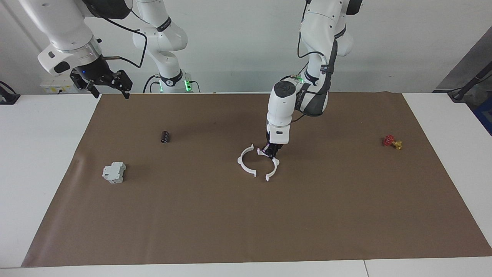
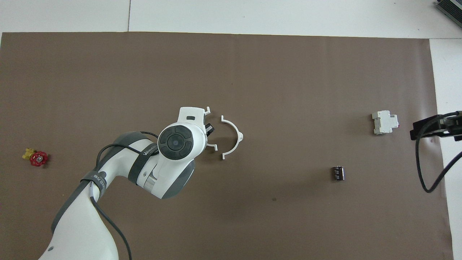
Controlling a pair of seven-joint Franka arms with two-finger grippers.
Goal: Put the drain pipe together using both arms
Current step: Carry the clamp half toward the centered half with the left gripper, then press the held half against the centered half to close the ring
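Observation:
The drain pipe is two thin white half-ring arcs. One arc (image 1: 241,161) (image 2: 236,134) lies flat mid-mat. My left gripper (image 1: 271,151) (image 2: 208,128) is shut on the other arc (image 1: 276,164), low over the mat right beside the lying one. Their open sides face each other across a narrow gap and the tabs do not touch. In the overhead view my wrist hides most of the held arc (image 2: 213,147); only its ends show. My right gripper (image 1: 110,92) (image 2: 433,130) waits open, raised over the middle of the mat's edge at the right arm's end.
A pale grey blocky device (image 1: 113,172) (image 2: 384,122) and a small black cylinder (image 1: 165,136) (image 2: 338,173) lie toward the right arm's end. A red-and-yellow valve (image 1: 392,142) (image 2: 35,157) sits toward the left arm's end. The brown mat (image 1: 246,231) covers the table.

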